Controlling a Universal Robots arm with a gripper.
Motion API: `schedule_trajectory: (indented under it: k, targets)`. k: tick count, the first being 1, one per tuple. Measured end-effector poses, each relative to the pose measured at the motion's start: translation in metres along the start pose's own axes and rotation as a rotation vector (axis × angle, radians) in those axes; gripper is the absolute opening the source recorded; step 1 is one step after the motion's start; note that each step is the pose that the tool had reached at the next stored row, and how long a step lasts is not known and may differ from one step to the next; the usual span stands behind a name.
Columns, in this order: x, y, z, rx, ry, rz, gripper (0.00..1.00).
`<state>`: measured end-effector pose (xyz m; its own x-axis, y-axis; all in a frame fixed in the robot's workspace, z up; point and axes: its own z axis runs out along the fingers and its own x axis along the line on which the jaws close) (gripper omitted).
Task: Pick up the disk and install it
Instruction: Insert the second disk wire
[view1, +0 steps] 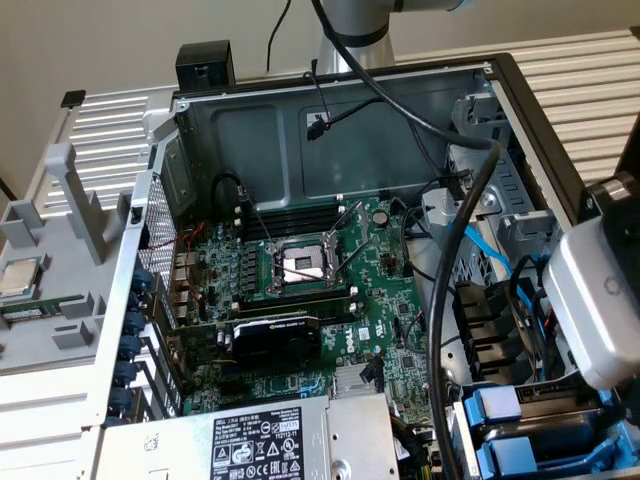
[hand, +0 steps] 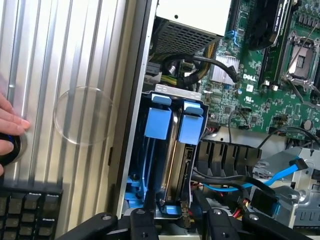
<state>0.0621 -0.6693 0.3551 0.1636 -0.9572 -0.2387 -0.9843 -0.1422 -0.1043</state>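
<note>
Two blue-fronted carriers stand on edge, side by side, in the drive bay (hand: 172, 90) at a corner of the open case (view1: 500, 75). The disk (hand: 189, 131) looks to be the one nearer the motherboard (hand: 260, 95). A strip of bare metal runs along its side, and its blue front sits level with that of the other carrier (hand: 158, 122), which is next to the case wall. Both are seated in the bay.

The gripper (hand: 174, 220) is over the end of the carriers opposite their blue fronts, close above them. Whether it pinches the disk or stands free of it I cannot tell.

In the exterior view the pale wrist block (view1: 598, 305) hangs over the bay at the exterior view's right, and a thick black cable (view1: 440, 330) loops down from the arm (view1: 355, 25) across the case. The power supply (view1: 260, 440) lies just beside the bay. On the board the CPU socket (view1: 303, 265) is bare, and the graphics card (view1: 275, 338) sits between it and the power supply. A blue data cable (hand: 280, 175) runs over the grey bracket near the bay.

Outside the case, a person's hand (hand: 9, 131) rests with its fingertips on a black knob (hand: 10, 147) on the ribbed table (hand: 60, 50), just beside a keyboard (hand: 27, 212).
</note>
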Motion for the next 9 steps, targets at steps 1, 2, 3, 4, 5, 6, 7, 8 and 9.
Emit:
schedule_trajectory:
  k: [1,2,3,4,5,6,7,8,9]
  targets:
    - [0.0,0.0002,0.0,-0.0001,0.0,0.0,0.42]
    - [0.0,0.0003,0.0,-0.0001,0.0001,0.0,0.42]
    - [-0.0001,0.0006,0.0002,-0.0001,0.0,0.0,0.42]
    - [-0.0007,0.001,0.0007,0.0,-0.0001,0.0,0.42]
    - [-0.0024,0.0013,0.0014,0.0,0.0002,-0.001,0.42]
    - [-0.004,0.0014,0.002,-0.0001,0.0005,-0.001,0.42]
    - [-0.0053,0.0012,0.0025,-0.0003,0.0007,-0.001,0.42]
    - [-0.0063,0.001,0.0029,-0.0004,0.0009,-0.002,0.42]
    - [-0.0068,0.001,0.003,-0.0006,0.0014,-0.002,0.42]
